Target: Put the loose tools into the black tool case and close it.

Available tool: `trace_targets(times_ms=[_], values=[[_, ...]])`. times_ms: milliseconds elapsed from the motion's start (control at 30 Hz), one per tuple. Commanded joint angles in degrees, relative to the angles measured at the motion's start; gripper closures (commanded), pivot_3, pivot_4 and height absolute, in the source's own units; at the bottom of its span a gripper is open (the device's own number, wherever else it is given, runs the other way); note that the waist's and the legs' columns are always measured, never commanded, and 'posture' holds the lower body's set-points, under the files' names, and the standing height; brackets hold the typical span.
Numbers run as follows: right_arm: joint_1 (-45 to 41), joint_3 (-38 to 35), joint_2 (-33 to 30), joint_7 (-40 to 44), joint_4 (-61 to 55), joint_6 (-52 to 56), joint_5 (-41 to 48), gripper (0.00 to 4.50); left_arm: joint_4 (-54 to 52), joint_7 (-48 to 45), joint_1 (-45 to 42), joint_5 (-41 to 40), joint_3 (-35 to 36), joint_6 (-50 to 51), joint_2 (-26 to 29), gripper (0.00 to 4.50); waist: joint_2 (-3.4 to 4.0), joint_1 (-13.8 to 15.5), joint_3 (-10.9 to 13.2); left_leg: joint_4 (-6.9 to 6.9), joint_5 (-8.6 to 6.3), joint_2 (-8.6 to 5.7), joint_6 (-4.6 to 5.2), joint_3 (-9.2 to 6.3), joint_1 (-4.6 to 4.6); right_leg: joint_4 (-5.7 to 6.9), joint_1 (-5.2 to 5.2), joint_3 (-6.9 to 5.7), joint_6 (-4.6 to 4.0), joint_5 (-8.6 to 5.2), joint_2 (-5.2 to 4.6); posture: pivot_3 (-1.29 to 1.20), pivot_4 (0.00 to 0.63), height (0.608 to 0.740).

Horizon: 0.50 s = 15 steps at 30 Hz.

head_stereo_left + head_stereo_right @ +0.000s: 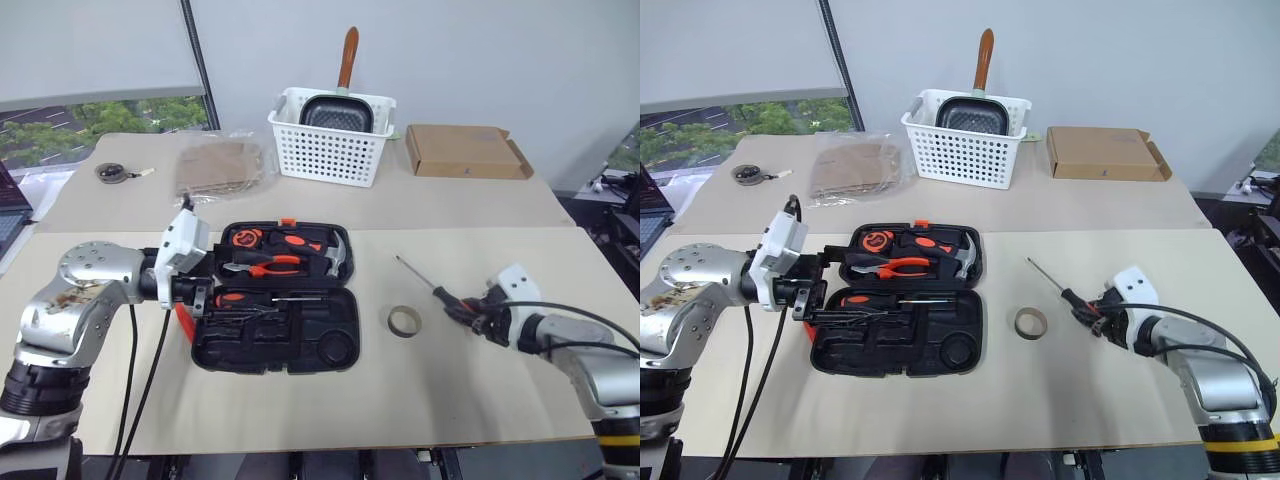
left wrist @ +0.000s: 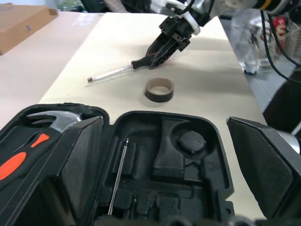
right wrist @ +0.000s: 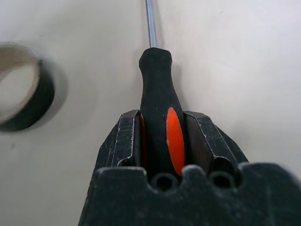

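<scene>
The two eye views look forward and down from head height over the table (image 1: 300, 400), and share nearly the same scene: the open case (image 1: 278, 298) left of centre, the tape ring (image 1: 404, 321) and the screwdriver (image 1: 425, 281) to its right. The left wrist view sits close and low over the case, facing across the table toward the ring and screwdriver. The right wrist view looks from very near along the screwdriver handle, with the ring at its left edge.
</scene>
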Motion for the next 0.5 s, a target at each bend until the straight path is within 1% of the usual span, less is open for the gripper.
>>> trace_targets(times_ms=[33,67,200,367,500], values=[[-7.19,3.53,-1.14,8.25,-2.20,-6.93,0.45,3.46,-3.49,2.01,3.35,-2.29,5.68,1.87,2.32,0.00,-0.01,-0.24,0.01,-0.06,0.01,0.02,-0.02,0.05,-0.01,0.00,-0.07,0.05,0.00,0.00,0.03,0.00,0.150,0.700],[-8.56,4.62,-0.99,10.06,-2.08,-8.40,0.41,3.46,-3.92,2.48,4.24,-2.58,6.54,2.20,2.60,0.00,-0.01,-0.38,0.01,-0.10,0.03,0.02,-0.04,0.05,0.00,0.00,-0.08,0.05,0.00,0.00,0.03,0.00,0.150,0.700],[-16.37,13.39,2.03,21.44,1.78,-18.79,-1.72,3.46,-7.48,5.67,10.94,-4.36,13.30,4.18,3.77,0.00,-0.06,-0.44,0.04,-0.22,0.07,0.09,-0.12,0.18,-0.10,0.03,-0.37,0.17,-0.03,0.00,0.17,0.00,0.150,0.700],[-24.25,21.59,7.85,28.18,8.63,-22.51,-4.61,3.46,-13.29,7.86,20.54,-6.78,22.18,7.06,4.46,0.00,-0.17,-0.36,0.11,-0.22,0.07,0.08,-0.14,0.29,-0.11,-0.02,-0.44,0.32,-0.14,0.07,0.14,0.00,0.150,0.700],[-27.32,24.45,11.37,29.59,12.05,-23.18,-6.47,3.46,-17.01,9.56,26.10,-8.31,27.14,8.24,3.91,0.00,-0.20,0.16,0.13,-0.19,0.06,0.07,-0.15,0.30,-0.09,-0.05,-0.62,0.33,-0.22,0.12,0.10,0.00,0.150,0.700]])
